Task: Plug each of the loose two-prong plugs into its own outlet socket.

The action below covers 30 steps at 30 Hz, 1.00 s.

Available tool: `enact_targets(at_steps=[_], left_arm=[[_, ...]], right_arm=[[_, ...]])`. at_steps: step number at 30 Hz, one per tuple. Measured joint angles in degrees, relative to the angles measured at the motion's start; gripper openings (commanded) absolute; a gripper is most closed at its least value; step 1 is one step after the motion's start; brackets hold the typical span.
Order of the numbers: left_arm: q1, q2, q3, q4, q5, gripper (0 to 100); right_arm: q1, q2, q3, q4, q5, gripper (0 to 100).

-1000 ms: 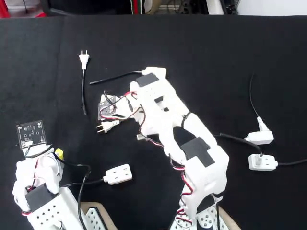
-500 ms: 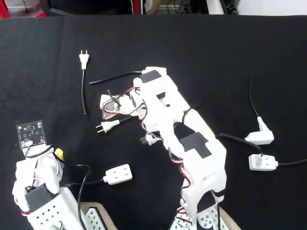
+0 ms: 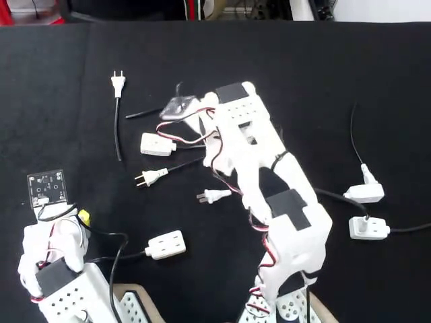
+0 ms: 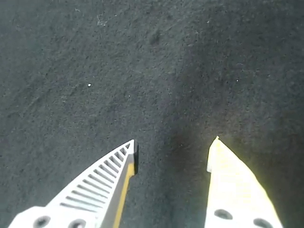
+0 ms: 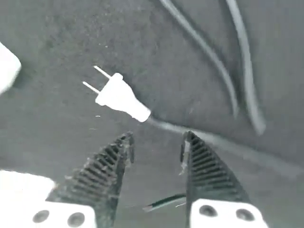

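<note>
While the right claw (image 5: 156, 137) hangs with jaws apart just short of the white two-prong plug (image 5: 118, 95) lying on the black bench (image 5: 57, 47), closing here risks pinching its thin cable (image 5: 164, 127), not the body. Left claw (image 4: 173, 147): spread, over bare bench.

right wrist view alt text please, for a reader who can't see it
A white two-prong plug lies loose on the black table, just beyond the tips of the open, empty jaws. Its cable trails off past them, and two more cables lie farther off.
</note>
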State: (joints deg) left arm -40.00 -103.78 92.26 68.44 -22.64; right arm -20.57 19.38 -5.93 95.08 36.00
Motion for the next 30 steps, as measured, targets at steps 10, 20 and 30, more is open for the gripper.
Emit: enact_targets(at_steps=[10, 20, 30], left_arm=[[0.00, 0.00, 0.00, 0.00, 0.00, 25], [0.00, 0.00, 0.00, 0.00, -0.35, 25], [0.00, 0.00, 0.00, 0.00, -0.35, 25]], right_arm=[[2.37, -0.09, 10.37, -6.33, -46.07, 21.5], [-0.09, 0.79, 14.51, -15.30, -72.70, 35.9], [-0.26, 6.77, 14.59, -21.80, -75.69, 6.6]])
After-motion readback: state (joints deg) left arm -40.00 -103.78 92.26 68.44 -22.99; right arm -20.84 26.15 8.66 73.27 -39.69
